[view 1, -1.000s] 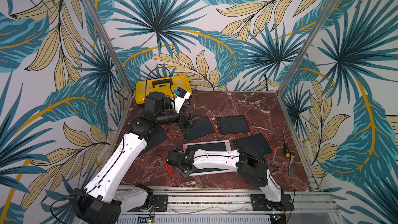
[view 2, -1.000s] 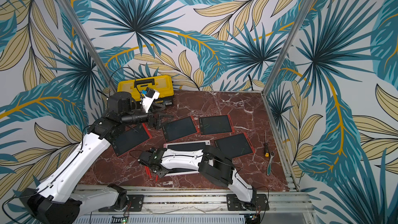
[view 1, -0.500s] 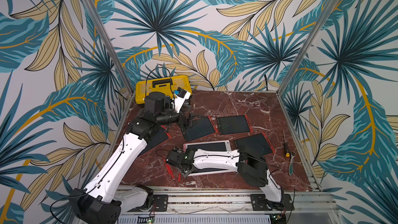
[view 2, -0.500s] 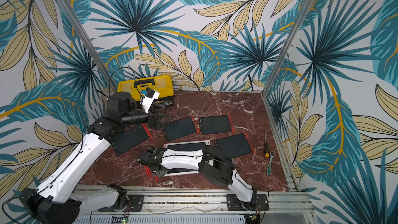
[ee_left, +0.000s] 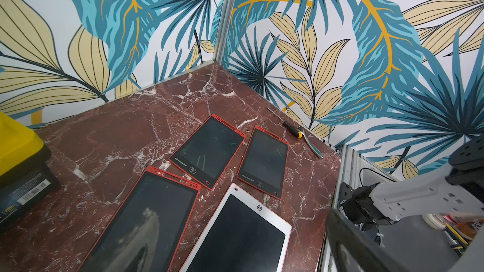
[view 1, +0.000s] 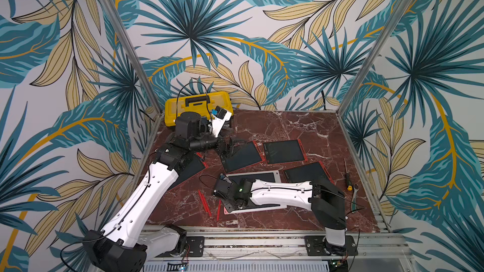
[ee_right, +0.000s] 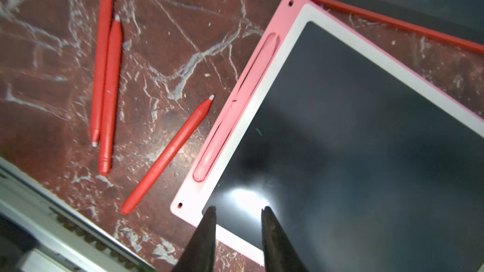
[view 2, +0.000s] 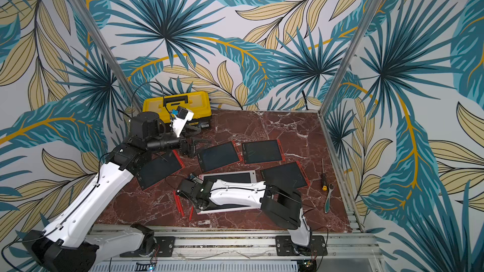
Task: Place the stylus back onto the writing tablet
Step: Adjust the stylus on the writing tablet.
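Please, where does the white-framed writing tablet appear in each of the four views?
In a top view: white-framed tablet at front centre, partly under the right arm.
In a top view: the same place.
Left wrist: the tablet nearest the camera.
Right wrist: close up, filling much of the picture.
Landmark: red styluses beside its pink edge; left wrist does not show them.

Red styluses (view 1: 204, 202) lie on the marble table (view 1: 275, 126) just beside the white-framed tablet (view 1: 254, 177), which the right arm (view 1: 277, 194) overhangs.
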Controlling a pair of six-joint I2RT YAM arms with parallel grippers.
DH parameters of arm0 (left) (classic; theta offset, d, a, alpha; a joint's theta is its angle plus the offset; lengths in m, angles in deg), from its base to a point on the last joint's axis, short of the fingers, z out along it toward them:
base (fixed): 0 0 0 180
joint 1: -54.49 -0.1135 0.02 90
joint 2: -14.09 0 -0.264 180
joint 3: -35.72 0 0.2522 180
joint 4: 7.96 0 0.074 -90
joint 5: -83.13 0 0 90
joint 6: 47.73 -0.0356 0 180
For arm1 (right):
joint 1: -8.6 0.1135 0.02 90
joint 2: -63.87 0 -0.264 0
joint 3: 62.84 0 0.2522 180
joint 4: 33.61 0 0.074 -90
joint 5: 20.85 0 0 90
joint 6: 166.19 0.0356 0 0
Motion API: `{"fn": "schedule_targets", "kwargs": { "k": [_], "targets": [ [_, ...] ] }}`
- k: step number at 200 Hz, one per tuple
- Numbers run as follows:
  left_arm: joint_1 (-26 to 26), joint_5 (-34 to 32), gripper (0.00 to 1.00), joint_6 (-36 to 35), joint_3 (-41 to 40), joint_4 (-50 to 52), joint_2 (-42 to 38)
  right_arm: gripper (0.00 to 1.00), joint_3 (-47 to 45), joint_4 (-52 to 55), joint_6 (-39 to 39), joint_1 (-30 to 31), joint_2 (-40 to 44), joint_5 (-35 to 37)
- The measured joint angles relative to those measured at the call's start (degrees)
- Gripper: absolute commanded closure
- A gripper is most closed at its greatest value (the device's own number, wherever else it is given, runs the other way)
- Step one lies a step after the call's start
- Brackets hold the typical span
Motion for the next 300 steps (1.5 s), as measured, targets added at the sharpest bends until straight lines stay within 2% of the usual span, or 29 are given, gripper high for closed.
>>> {"fn": "schedule_targets", "kwargs": {
  "k": [63, 183, 300],
  "targets": [
    [1.7, -1.7, 0.0, 0.5, -0.7, -1.2, 1.6, 1.0, -0.6, -6.3, 2.6, -1.7, 0.6, -0.2],
    [2.2, -10.3, 0.0, 5.3, -0.7, -0.6, 0.0, 1.0, -0.3, -8.5, -2.3, -4.3, -1.6, -4.3],
    [4.8, -11.6, 0.0, 6.4, -2.1, -0.5, 0.0, 1.0, -0.1, -13.1, -4.0, -4.3, -5.1, -5.8]
  ]
}}
